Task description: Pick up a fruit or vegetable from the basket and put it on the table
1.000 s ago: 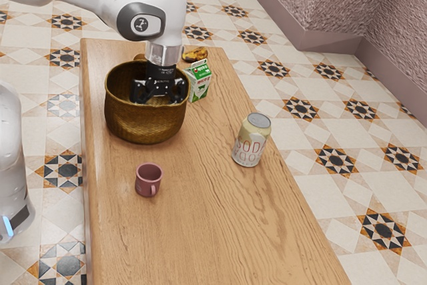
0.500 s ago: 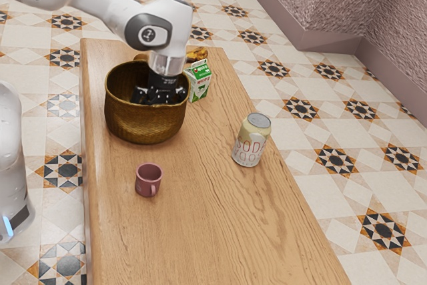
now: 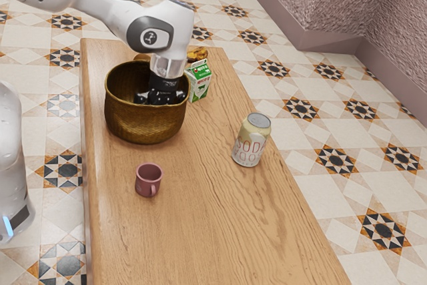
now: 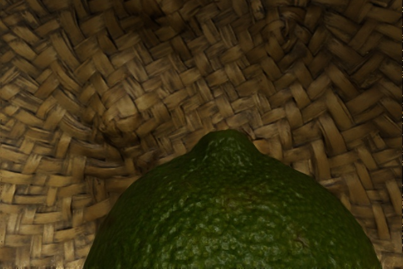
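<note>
In the exterior view, the white robot arm (image 3: 157,28) reaches from the upper left over a woven, golden-brown basket (image 3: 143,121) on a wooden table (image 3: 200,225). Compared with one second ago, the black claw (image 3: 160,95) is lower in the basket and a little further toward the exterior view's right, and the hand above it leans where it was nearly upright. Since the half-second-ago picture it has sunk only slightly more. The basket and the things around it have kept their places.

The claw reaches down inside the basket, its lower end hidden by the rim; whether it is apart, together or clamped on something, I cannot tell. The wrist view looks into the basket, where a green fruit (image 4: 233,218), bumpy-skinned with a blunt nub at its tip, is close under the hand, with woven straw beyond it.

Counted up, there is one basket, one green fruit in sight inside it, one pink mug (image 3: 148,181) with a handle, one pale yellow and silver soda can (image 3: 251,143), and one green and white carton (image 3: 200,85). The carton stands just beside the basket, the can and mug apart from it. One yellow-brown item (image 3: 198,53) is behind the carton, partly hidden by the arm and too small to name. The table stands on one patterned tile floor (image 3: 300,108).
</note>
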